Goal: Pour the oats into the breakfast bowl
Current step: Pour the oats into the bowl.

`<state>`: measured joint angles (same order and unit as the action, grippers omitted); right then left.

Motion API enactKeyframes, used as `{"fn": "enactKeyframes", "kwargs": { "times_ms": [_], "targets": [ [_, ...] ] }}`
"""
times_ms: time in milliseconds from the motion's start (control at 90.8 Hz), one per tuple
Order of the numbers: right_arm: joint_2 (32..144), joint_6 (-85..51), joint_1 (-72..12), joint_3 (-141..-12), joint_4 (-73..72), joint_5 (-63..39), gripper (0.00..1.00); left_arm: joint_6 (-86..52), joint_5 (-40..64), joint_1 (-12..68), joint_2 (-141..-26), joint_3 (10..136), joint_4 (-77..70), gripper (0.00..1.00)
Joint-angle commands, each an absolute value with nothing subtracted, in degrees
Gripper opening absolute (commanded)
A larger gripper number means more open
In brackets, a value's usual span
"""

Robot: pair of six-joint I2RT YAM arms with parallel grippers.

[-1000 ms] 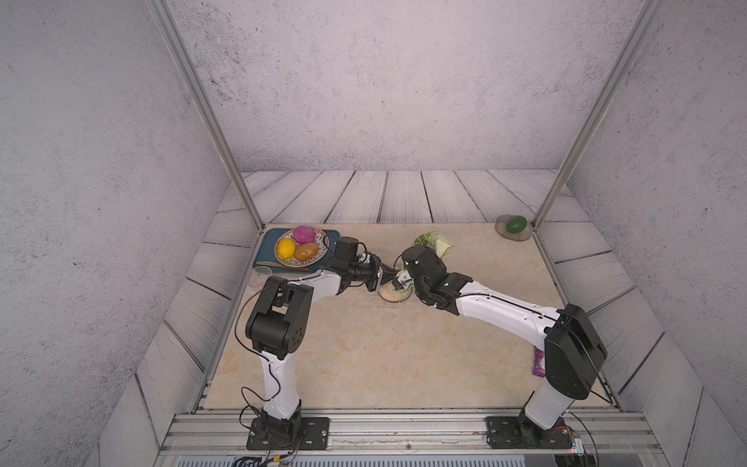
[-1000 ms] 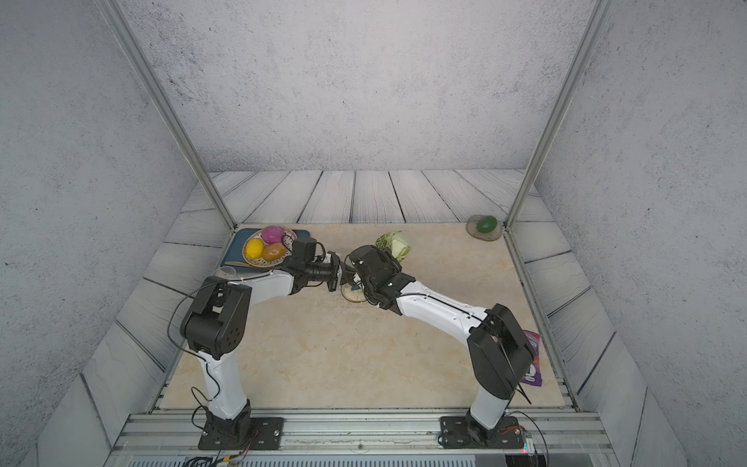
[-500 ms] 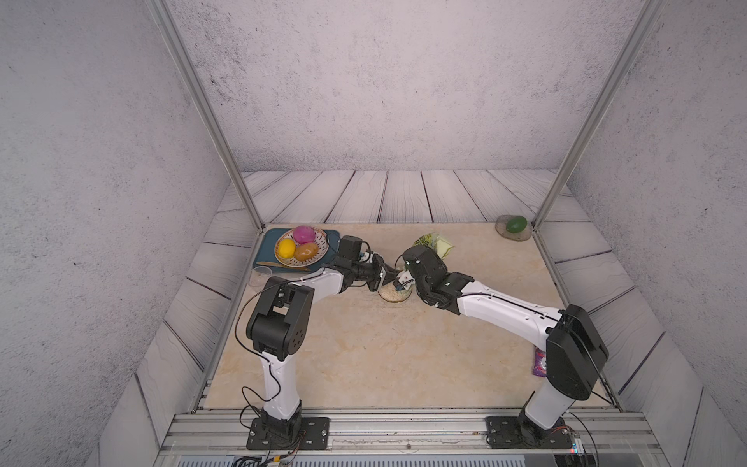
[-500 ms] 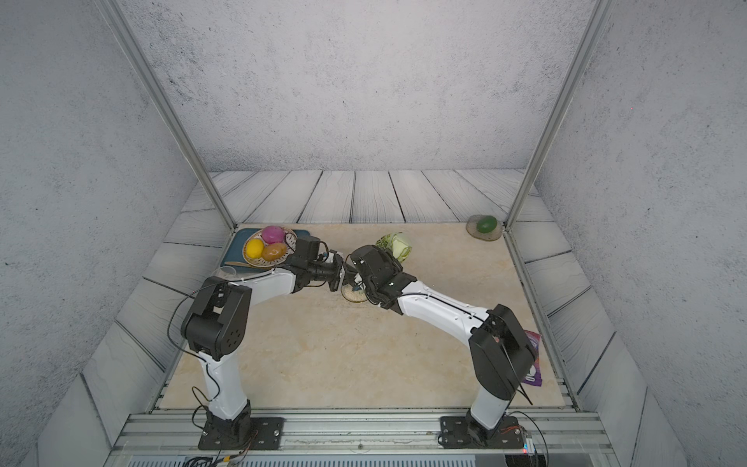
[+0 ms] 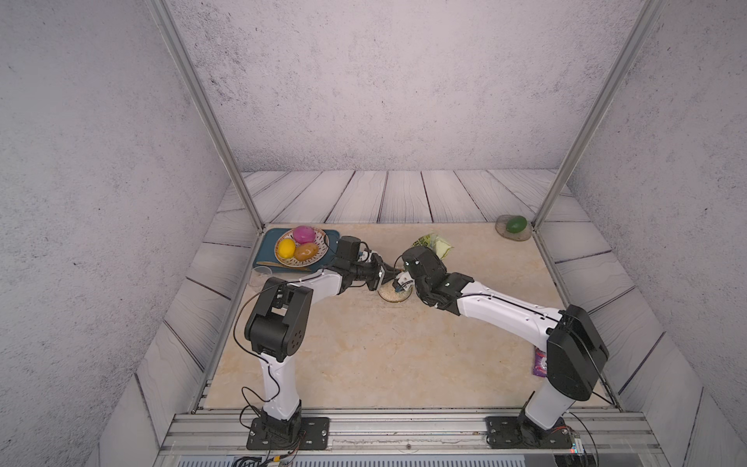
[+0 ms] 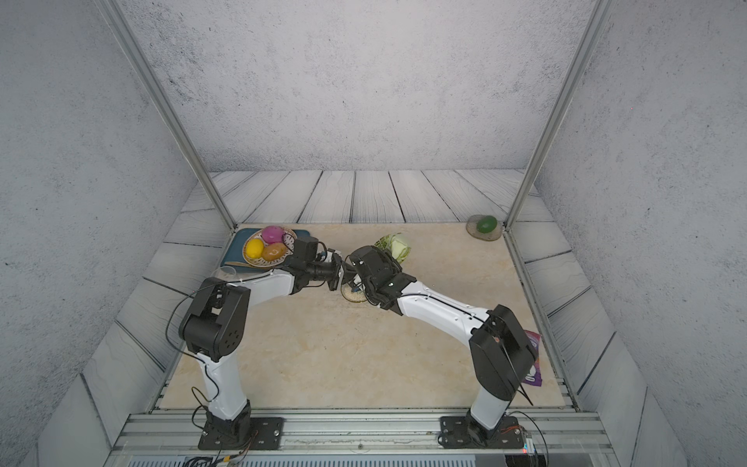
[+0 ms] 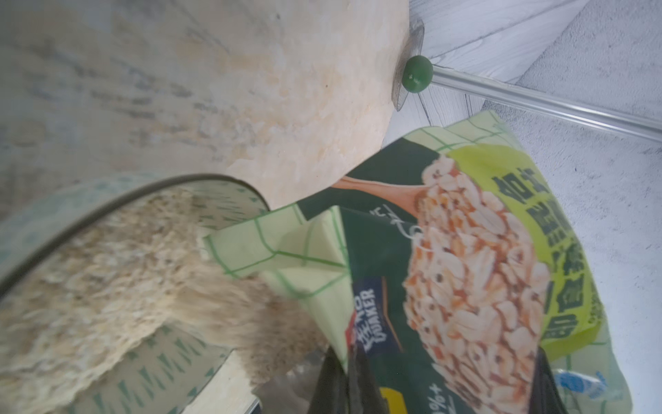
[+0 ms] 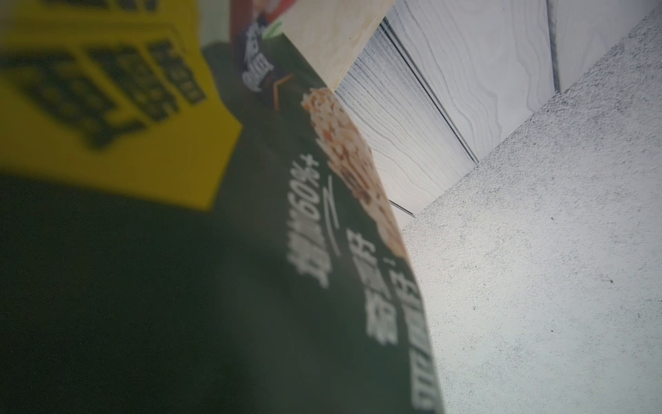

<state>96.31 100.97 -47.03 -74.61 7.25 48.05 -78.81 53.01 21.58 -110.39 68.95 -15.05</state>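
Note:
The oats bag (image 7: 465, 272), green with an oat picture, hangs tilted over the breakfast bowl (image 7: 107, 201). Pale oats (image 7: 89, 279) run from its torn corner and heap in the bowl. My left gripper (image 7: 347, 362) is shut on the bag's edge beside the opening. In both top views the left gripper (image 5: 386, 271) (image 6: 343, 269) meets the right gripper (image 5: 404, 279) (image 6: 357, 281) just above the bowl (image 5: 394, 295) (image 6: 353, 297). The bag's end (image 5: 432, 244) (image 6: 395, 244) sticks up behind the right wrist. The bag (image 8: 250, 251) fills the right wrist view, held there and hiding the fingers.
A fruit dish (image 5: 323, 252) sits on a blue tray (image 5: 266, 250) at the back left, with a wooden spoon (image 5: 279, 265) and a clear glass cup (image 5: 258, 277) beside it. A green fruit (image 5: 516, 224) lies in the back right corner. A purple bag (image 5: 539, 362) lies by the right arm's base.

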Motion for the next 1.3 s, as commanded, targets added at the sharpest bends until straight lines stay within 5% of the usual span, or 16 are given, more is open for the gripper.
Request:
{"fn": "enactKeyframes", "kwargs": {
  "times_ms": [0,55,132,341,627,749,859,1288],
  "targets": [
    [92.91,100.79,-47.84,-78.07,1.71,50.18,0.00,-75.17,52.46,21.39,-110.23,70.67,-12.93,0.00],
    [92.76,100.69,-47.27,-77.36,0.49,50.37,0.00,-71.12,53.82,21.11,-111.75,75.19,-4.55,0.00],
    [92.86,99.36,-46.33,-77.71,-1.30,52.41,0.00,-83.91,52.01,22.43,-112.26,67.12,-25.86,0.00],
    [92.46,99.80,-47.23,-77.38,1.37,51.34,0.00,-73.78,53.38,23.98,-110.44,70.47,-11.71,0.00],
    [91.86,98.17,-45.73,-76.78,-2.03,52.69,0.00,-83.63,51.76,22.61,-111.64,64.52,-26.40,0.00],
    [91.59,99.11,-46.73,-74.98,-0.54,51.58,0.00,-68.20,50.21,26.92,-109.61,73.49,-3.83,0.00],
    [91.78,98.62,-46.29,-76.51,-0.43,51.97,0.00,-77.57,48.89,20.07,-108.02,67.36,-17.90,0.00],
    [92.95,98.86,-46.94,-77.53,1.02,50.55,0.00,-70.36,49.65,21.89,-108.89,70.02,-8.10,0.00]
  ]
}}
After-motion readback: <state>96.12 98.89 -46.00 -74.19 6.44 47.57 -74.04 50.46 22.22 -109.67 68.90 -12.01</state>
